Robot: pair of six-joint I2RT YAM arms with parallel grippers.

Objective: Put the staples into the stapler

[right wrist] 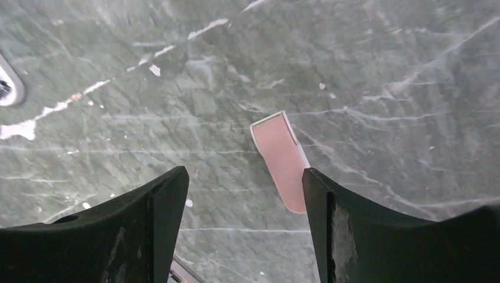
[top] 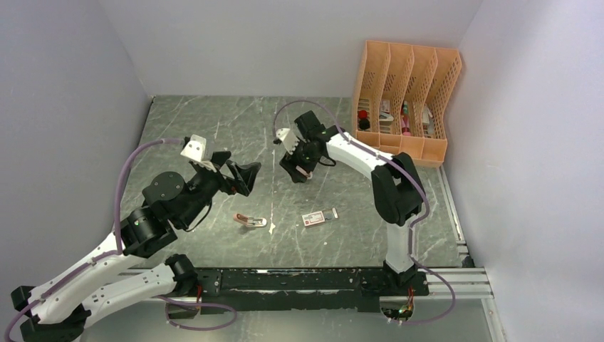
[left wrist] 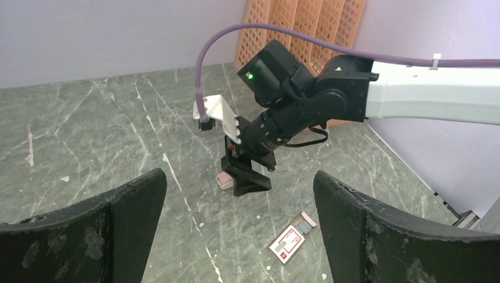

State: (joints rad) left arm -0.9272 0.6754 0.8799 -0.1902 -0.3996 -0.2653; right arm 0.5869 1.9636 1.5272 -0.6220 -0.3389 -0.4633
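Black fingers of the right gripper (right wrist: 243, 177) stand parted and grasp nothing. They hang over the marbled table (right wrist: 88, 71) with a salmon-pink stapler (right wrist: 282, 162) lying flat between them, closer to one finger than the other and apparently touching neither. Its long axis runs nearly along the gap, tilted a little, so a closing stroke would meet its long sides.

Left gripper (top: 241, 178): spread wide and empty, raised above the table and aimed toward the right gripper.

Staple box (top: 318, 217): red and white, a greyish tray showing at one end. It lies flat on the table on the near side of the right gripper, toward the arm bases and well apart from the stapler, with its long axis roughly across the table.

The right gripper is judged the nearer of the two to both stapler and box. A second small pink-and-silver object (top: 251, 220) lies near the box on the left arm's side; the overhead view is too coarse to tell whether it is another stapler or loose staples. Loading appears not yet begun.
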